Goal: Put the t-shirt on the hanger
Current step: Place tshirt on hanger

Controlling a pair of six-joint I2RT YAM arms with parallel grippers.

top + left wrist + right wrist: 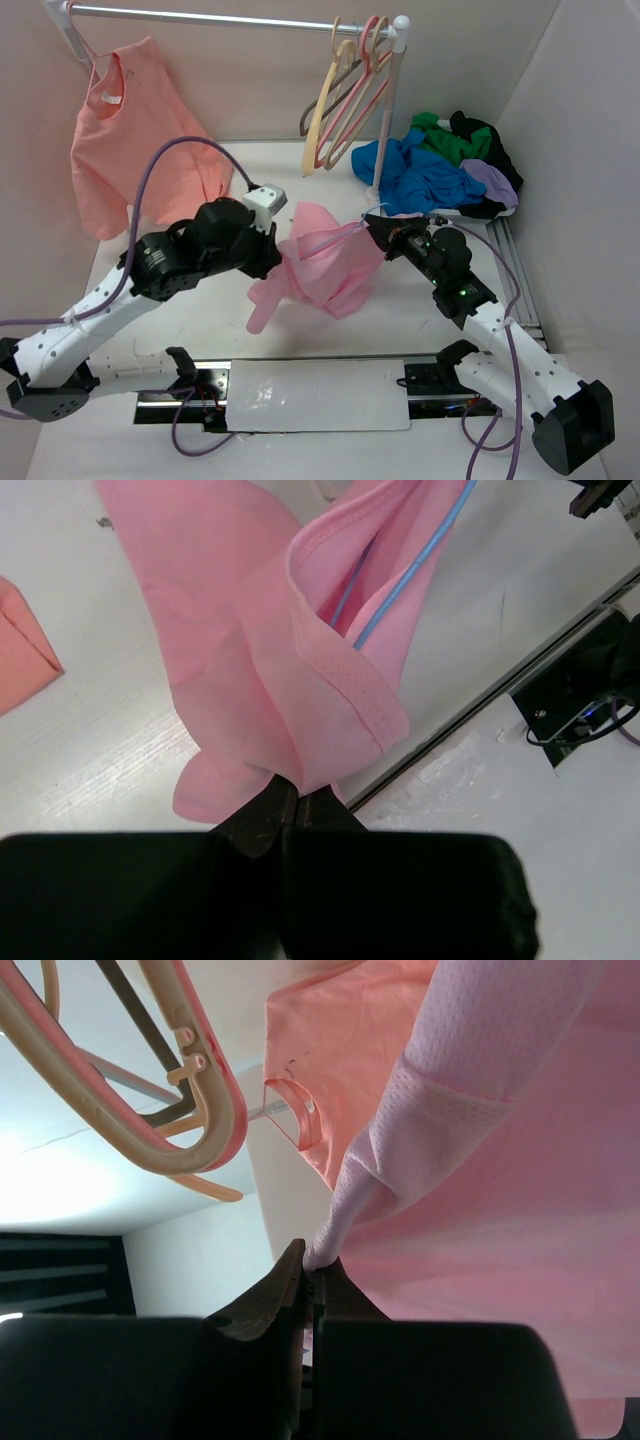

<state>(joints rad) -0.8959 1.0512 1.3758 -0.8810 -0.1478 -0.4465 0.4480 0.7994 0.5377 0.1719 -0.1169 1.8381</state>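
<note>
- The t-shirt (325, 262) hangs bunched in mid-air above the worktop (180, 320), slung between the two tools at centre.
- Left tool (274, 257): fingers pressed together, pinching a hemmed edge of the t-shirt; the left wrist view shows the fabric rising straight out of the closed tips.
- Right tool (374, 228): fingers pressed together on a fold of the t-shirt. We cannot tell if any wire is in that pinch too.
- The hanger (416, 560) shows as a thin blue wire running into an open hemmed mouth of the t-shirt. Most of it is buried in cloth; we cannot make out its hook with any certainty.
- Long axis of the bundle in the top view: lower left to upper right, with a loose tail drooping at the lower left. The wire slants the same way.
- Behind left, a salmon-orange shirt (130, 140) hangs from the rail (230, 16).
- Cream and pink hangers (350, 95) hang at the rail's right end.
- A heap of blue, green and lilac garments (440, 165) lies back right, just beyond the right tool.
</note>
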